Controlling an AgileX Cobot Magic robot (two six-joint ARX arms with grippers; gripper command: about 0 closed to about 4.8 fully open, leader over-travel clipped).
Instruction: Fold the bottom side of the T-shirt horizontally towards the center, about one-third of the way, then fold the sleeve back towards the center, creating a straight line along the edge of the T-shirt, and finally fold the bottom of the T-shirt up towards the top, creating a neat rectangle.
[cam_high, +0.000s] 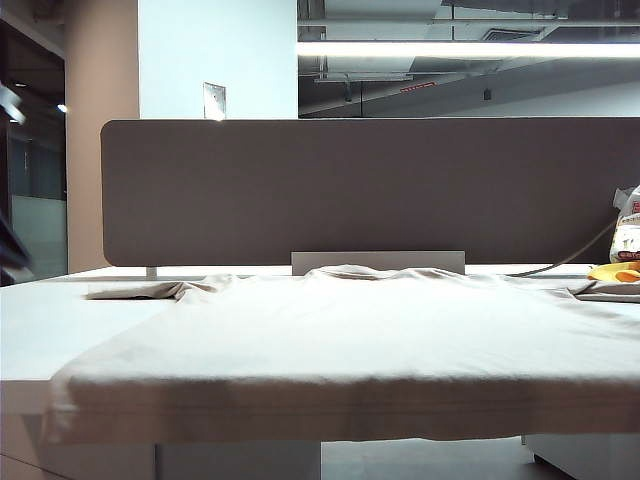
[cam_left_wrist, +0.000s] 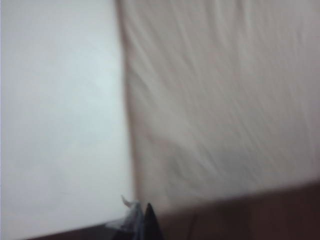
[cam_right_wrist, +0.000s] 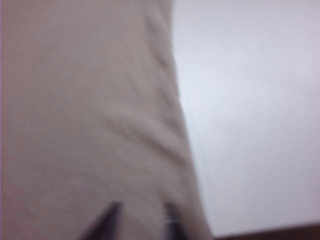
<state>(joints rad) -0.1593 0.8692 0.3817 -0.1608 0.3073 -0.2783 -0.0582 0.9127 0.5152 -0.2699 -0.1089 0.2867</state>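
The T-shirt (cam_high: 350, 330) lies flat across nearly the whole white table (cam_high: 40, 330), neckline toward the grey partition (cam_high: 370, 190), its bottom hem (cam_high: 340, 405) draped over the near table edge, so its long straight sides run away from me, front to back. Only my left gripper shows in the exterior view, at the far left edge. My left gripper (cam_left_wrist: 142, 220) hovers right at the shirt's left side edge near the hem corner, fingertips pressed together and holding nothing — bare table on one side of them, cloth on the other. My right gripper (cam_right_wrist: 140, 220) hangs over the cloth just inside the opposite side edge, its two blurred fingers parted a little, with nothing between them. I judge the first fold wants a side edge, and each gripper already sits near its own.
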